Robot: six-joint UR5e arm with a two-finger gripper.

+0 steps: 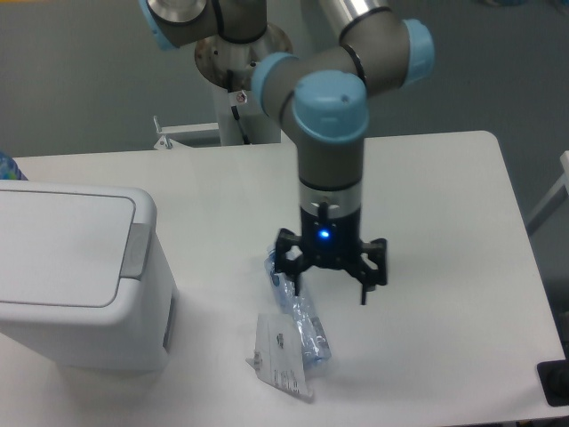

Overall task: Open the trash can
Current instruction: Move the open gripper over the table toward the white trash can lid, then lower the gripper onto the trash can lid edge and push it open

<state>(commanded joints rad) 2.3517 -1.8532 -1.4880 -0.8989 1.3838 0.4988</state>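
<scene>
The trash can (76, 276) is a large white boxy bin at the left edge of the table, lid lying flat and shut. Its grey push strip (135, 249) runs along the lid's right edge. My gripper (327, 289) hangs over the middle of the table, well to the right of the bin, fingers spread wide and open with nothing between them. Its left finger (286, 271) stands just over the top end of a clear crushed plastic bottle (302, 322).
A white label or paper scrap (280, 365) lies against the bottle's lower left side. The arm's base column (242, 80) stands at the back of the table. A dark object (556, 382) sits at the table's front right corner.
</scene>
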